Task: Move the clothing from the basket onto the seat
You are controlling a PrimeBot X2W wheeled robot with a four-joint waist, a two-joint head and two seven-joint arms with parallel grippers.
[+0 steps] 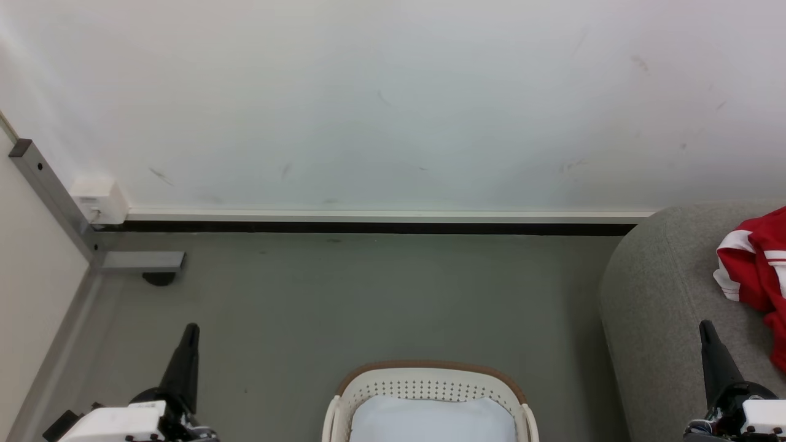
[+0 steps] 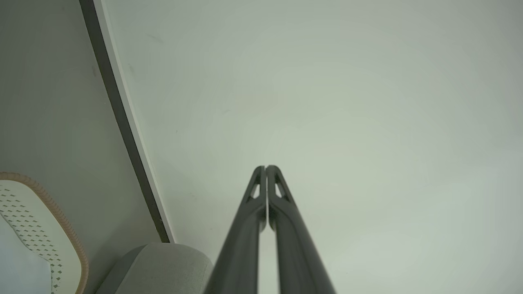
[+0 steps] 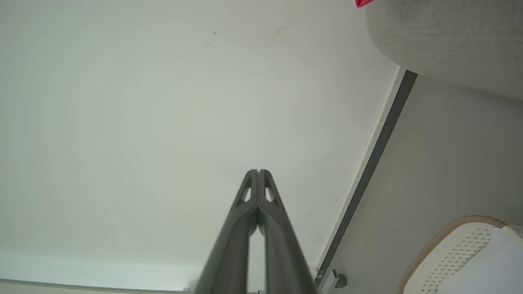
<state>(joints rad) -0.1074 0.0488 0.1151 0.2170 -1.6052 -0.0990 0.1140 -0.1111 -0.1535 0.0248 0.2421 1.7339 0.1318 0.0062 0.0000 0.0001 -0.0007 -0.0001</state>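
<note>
So the left pincer point(image 1: 191, 328) and right pincer point(image 1: 705, 324) are both pressed together, empty. The red clothing point(image 1: 758, 264) lies on the seat point(image 1: 657, 294), just right of the right pincer.

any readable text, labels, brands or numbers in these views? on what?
No text can be read.
Label on the white wall box: too small to read.
Clothing on the seat: white stripes, no print in view.
Basket: no marking visible.
</note>
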